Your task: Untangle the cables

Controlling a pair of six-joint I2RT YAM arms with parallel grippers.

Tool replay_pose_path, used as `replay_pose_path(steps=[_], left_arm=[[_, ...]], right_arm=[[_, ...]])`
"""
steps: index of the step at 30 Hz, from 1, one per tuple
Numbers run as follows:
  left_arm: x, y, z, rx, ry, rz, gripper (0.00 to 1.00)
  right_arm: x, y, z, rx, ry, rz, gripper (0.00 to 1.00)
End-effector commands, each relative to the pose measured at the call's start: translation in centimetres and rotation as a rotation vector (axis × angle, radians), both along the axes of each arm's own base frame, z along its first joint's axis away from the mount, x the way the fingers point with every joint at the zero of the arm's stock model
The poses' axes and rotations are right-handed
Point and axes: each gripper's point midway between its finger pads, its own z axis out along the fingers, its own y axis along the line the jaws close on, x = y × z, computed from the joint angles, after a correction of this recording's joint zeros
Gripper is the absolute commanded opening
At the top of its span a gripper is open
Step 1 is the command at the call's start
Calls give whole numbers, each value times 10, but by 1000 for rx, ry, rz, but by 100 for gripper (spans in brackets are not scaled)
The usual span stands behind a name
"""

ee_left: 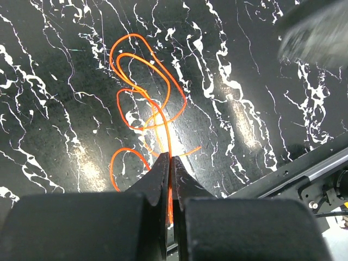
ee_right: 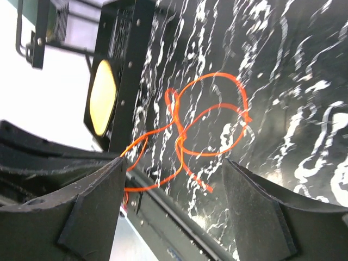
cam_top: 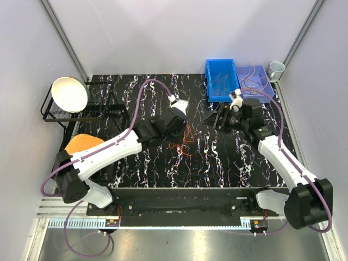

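- Black white-veined tabletop (cam_top: 228,163), walled on three sides.
- Left arm reaches from its base diagonally to mid-table; left gripper (cam_top: 184,128) sits right over the cables (cam_top: 185,140), a small orange-red tangle hanging from the gripper.
- Right arm comes up the right side and bends left; right gripper (cam_top: 211,119) points toward the left gripper, near it but apart.
- Jaws of both too small to read here.
- Blue bin (cam_top: 209,81) at the back right, thin wires inside; clear bluish tray (cam_top: 267,82) touching its right side, also holding thin wires.
- Pale mug (cam_top: 276,69) in the far right corner.
- Black wire rack (cam_top: 54,115) at left, white bowl (cam_top: 69,93) tilted in it.
- Orange pad (cam_top: 82,144) near the left arm.
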Motion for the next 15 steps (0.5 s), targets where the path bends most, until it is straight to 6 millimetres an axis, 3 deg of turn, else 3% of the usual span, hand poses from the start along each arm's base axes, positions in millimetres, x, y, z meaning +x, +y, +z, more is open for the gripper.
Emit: replay_pose_path(steps=[1, 10, 15], left_arm=[[-2, 3, 8, -20, -25, -22, 0], [-6, 3, 7, -44, -14, -24, 0], [-8, 5, 7, -51, -11, -22, 0]], right_arm=[[-11, 23, -1, 43, -15, 74, 77], [-21, 59, -39, 25, 57, 155, 72], [-13, 75, -49, 4, 50, 160, 69]])
